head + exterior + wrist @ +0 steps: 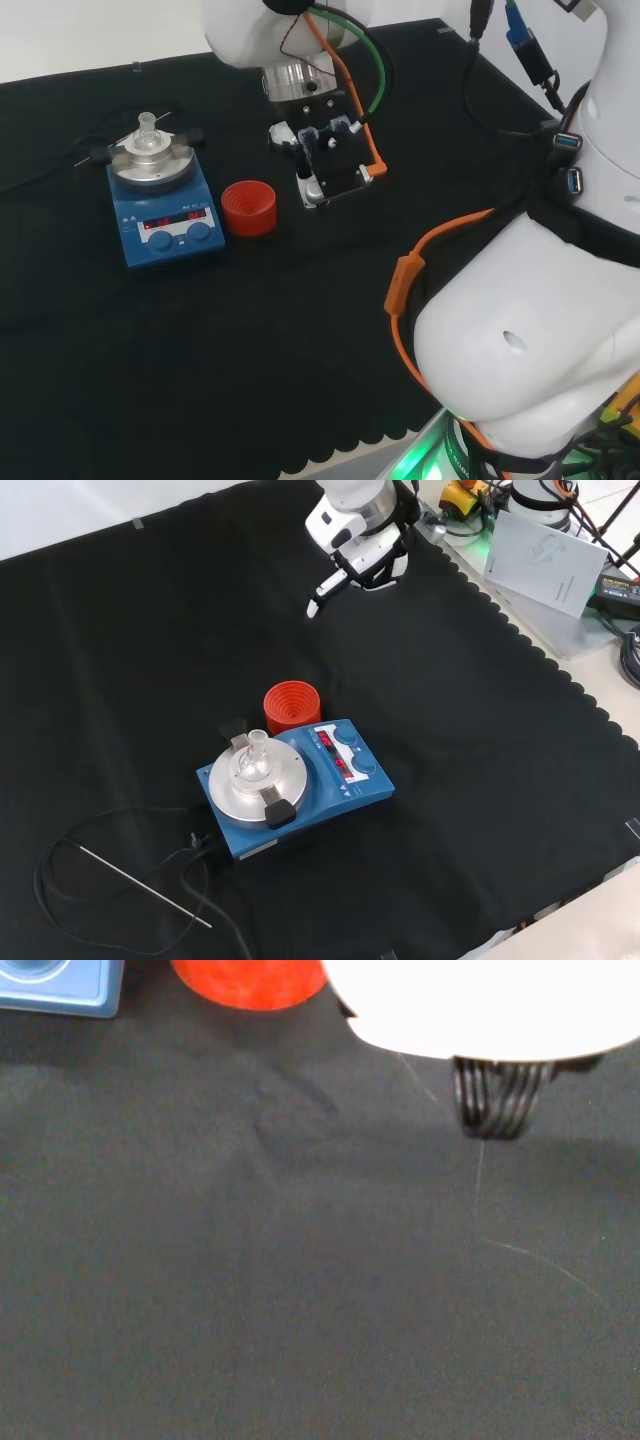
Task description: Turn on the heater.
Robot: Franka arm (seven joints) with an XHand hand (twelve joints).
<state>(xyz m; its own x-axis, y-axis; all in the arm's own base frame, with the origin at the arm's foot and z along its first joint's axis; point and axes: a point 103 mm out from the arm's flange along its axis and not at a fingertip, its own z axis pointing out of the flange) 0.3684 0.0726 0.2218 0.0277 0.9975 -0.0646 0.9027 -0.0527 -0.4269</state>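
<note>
The heater, a blue hotplate with a round metal top plate, red lit displays and two blue knobs on its front panel, stands on the black cloth toward the left part of the bench in the head view, and in the front view it sits near the middle of the cloth, somewhat toward the near edge. A small clear glass flask rests on its plate. Just beside the heater, on the side facing the arm, stands a red ribbed ring. The hand hovers over bare cloth to the right of that ring in the head view, well apart from the heater, with the ring between them; in the front view the hand is near the cloth's far edge. One finger sticks out straight toward the heater; the hand grips nothing, though whether the other fingers are curled cannot be told. A thin metal rod on a black cable lies near the cloth's near-left corner in the front view.
</note>
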